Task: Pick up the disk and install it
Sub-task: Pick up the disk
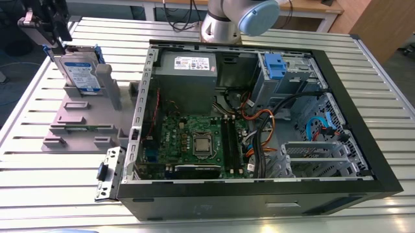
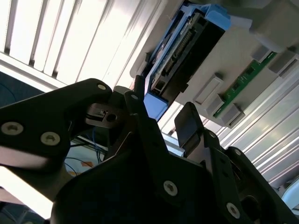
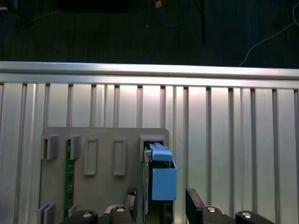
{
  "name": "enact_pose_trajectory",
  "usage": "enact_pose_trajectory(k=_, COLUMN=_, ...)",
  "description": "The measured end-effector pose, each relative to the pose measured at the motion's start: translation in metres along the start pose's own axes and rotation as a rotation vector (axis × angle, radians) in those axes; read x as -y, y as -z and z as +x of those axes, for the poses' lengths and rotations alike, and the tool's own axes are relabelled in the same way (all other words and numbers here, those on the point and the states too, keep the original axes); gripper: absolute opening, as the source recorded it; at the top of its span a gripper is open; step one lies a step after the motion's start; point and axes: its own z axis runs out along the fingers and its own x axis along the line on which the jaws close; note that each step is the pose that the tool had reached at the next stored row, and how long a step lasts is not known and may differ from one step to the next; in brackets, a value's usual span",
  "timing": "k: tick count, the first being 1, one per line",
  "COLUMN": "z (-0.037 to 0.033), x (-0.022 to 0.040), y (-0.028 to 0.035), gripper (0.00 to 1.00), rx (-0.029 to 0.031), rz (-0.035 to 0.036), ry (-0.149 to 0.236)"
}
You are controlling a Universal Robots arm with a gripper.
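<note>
So the disk [image 1: 81,73] is parked upright on its edge in a slot of the grey fixture [image 1: 77,121]. That fixture is laid on the slatted metal table [image 1: 39,165] at the exterior view's left, just beside the open computer case [image 1: 259,194]. Nothing's been installed yet, since the drive is sat outside the case.

The gripper [image 1: 52,35] is hung right over the disk's top end. In the first wrist view the gripper [image 3: 161,192] is shown with its black fingers [image 3: 194,203] spread, one on each side of the disk [image 3: 163,179] at its blue bracket end. A gap is visible on one side, and contact on the other can't be told. It's the same in the second wrist view, where the blue corner of the disk [image 2: 187,51] is straddled by the gripper [image 2: 163,100], not clamped.

A green circuit board strip [image 3: 69,177] is slotted into the fixture, apart from the disk. Inside the case, a grey metal box [image 1: 188,73] with a white sticker is mounted above the motherboard [image 1: 194,141], and a bare blue clip [image 1: 275,65] is seated in the bay near it
</note>
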Motion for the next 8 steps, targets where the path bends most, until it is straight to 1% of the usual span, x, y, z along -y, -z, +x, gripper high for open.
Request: enact_pose_trajectory(k=8, z=-0.0012, x=-0.0025, y=-0.0083, gripper=0.53, rx=-0.0006, rz=-0.0005, ry=0.016)
